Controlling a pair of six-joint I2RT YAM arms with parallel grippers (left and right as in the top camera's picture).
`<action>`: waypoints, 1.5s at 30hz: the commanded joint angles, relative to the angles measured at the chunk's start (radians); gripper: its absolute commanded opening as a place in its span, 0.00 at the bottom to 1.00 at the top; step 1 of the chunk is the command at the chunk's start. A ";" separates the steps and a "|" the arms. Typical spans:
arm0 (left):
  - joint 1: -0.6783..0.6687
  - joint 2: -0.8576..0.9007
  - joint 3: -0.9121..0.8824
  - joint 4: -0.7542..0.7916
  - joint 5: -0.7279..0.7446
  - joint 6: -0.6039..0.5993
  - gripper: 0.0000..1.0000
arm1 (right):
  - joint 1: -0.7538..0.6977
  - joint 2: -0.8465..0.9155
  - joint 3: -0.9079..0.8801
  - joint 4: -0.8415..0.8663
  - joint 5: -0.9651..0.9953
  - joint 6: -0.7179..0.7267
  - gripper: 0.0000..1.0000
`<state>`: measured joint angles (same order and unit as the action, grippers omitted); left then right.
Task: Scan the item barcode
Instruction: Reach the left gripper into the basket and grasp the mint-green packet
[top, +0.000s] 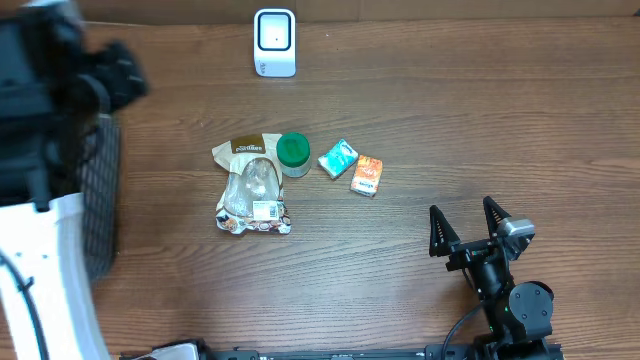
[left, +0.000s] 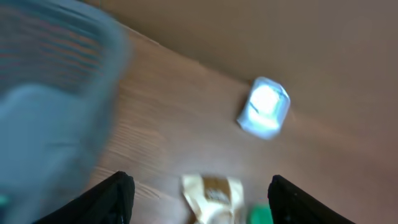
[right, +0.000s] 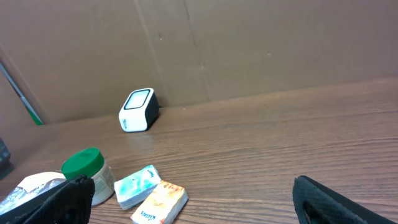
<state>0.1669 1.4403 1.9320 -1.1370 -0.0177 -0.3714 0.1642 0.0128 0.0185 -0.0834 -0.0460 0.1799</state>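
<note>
Lying in a loose row mid-desk (top: 450, 110) — crinkled clear snack bag (top: 252, 195) with a white label face up, green-lidded jar (top: 293, 152) just beside its upper corner, then teal packet (top: 338, 157) and orange packet (top: 366, 175) close together. Standing well apart from all four, at the far edge: white barcode scanner (top: 274, 42). Near the right front, right pincer (top: 462, 208) spread wide, pinching nothing. Up at the far left — blurred — left pincer (left: 200, 179) spread too and empty, hanging above the desk beside a dark mesh basket (top: 100, 190).
</note>
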 joint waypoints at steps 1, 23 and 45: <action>0.110 -0.034 0.040 -0.008 -0.117 -0.120 0.66 | -0.003 -0.010 -0.010 0.004 -0.001 -0.002 1.00; 0.569 0.181 -0.114 -0.158 -0.173 -0.044 0.53 | -0.003 -0.010 -0.010 0.004 -0.001 -0.002 1.00; 0.614 0.373 -0.443 0.094 -0.172 0.215 0.50 | -0.003 -0.010 -0.010 0.004 -0.001 -0.002 1.00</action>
<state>0.7971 1.7657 1.4979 -1.0367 -0.1772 -0.1898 0.1642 0.0128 0.0185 -0.0834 -0.0456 0.1795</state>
